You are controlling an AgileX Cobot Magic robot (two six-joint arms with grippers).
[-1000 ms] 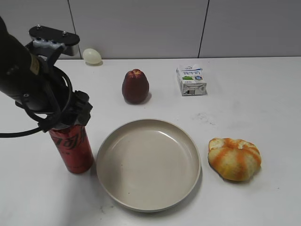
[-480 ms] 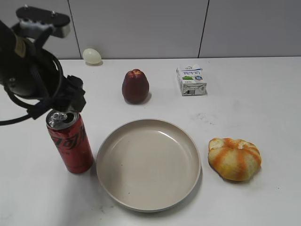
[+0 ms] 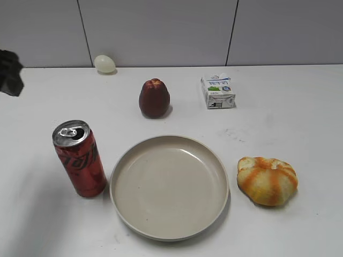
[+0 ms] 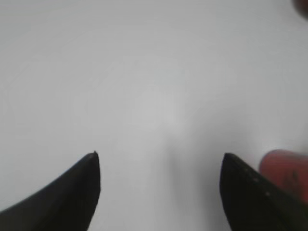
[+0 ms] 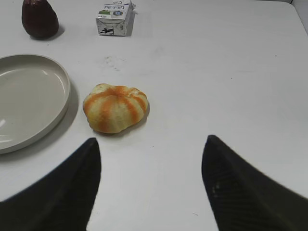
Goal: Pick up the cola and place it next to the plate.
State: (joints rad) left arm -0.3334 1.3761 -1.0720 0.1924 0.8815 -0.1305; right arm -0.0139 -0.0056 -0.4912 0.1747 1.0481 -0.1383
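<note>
The red cola (image 3: 80,159) stands upright on the white table just left of the cream plate (image 3: 169,233), close to its rim. A blurred edge of the cola (image 4: 285,171) shows at the lower right of the left wrist view. My left gripper (image 4: 159,166) is open and empty over bare table; only a dark bit of that arm (image 3: 9,72) shows at the left edge of the exterior view. My right gripper (image 5: 151,149) is open and empty, with the plate (image 5: 61,79) at its left. It is out of the exterior view.
A dark red fruit (image 3: 154,98) and a white-and-blue carton (image 3: 218,91) stand behind the plate. An orange-striped bun-like thing (image 3: 267,180) lies right of the plate. A pale egg (image 3: 104,63) lies at the back wall.
My left gripper has let go of the cola and drawn back up and to the left, almost out of the exterior view. The cola stands free beside the plate.
</note>
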